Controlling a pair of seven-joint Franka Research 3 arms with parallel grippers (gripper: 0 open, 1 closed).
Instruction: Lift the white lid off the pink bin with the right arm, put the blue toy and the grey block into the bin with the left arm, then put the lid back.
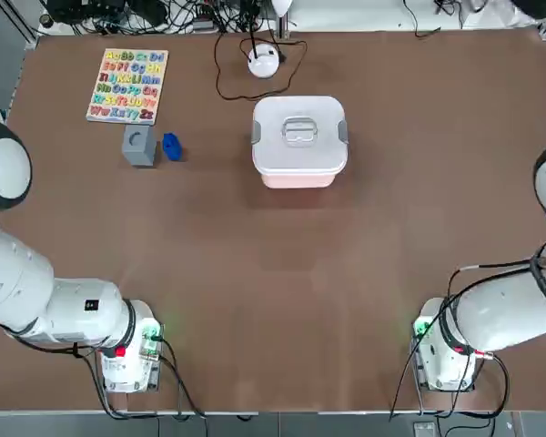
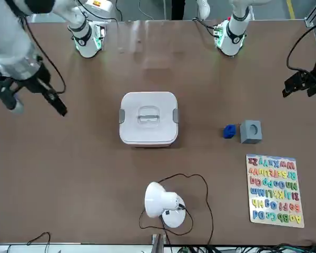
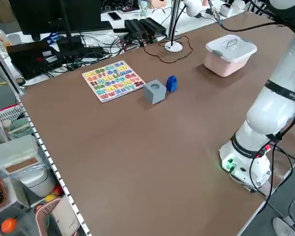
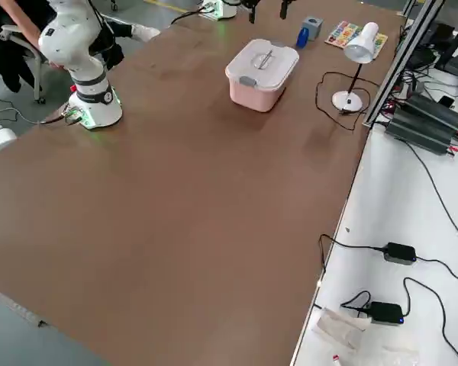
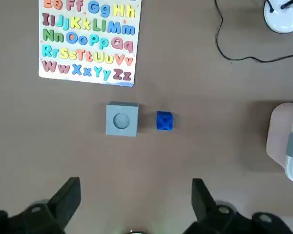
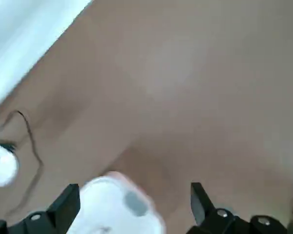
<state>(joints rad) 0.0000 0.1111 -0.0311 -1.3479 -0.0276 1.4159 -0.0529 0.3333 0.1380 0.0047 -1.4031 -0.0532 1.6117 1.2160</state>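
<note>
Evidently, top view: white lid sitting on pink bin — nothing going in until it lifts; grey block and blue toy lying toward left arm, presumably for its reach. Left wrist view: left jaws standing apart, gripping nothing. Right wrist view: right jaws spreading wide, empty — probably readying for handle.

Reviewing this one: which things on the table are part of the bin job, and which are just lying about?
Part of the job:
- lid
- bin
- blue toy
- grey block

Just lying about:
- alphabet board
- lamp
- lamp's cable
</note>
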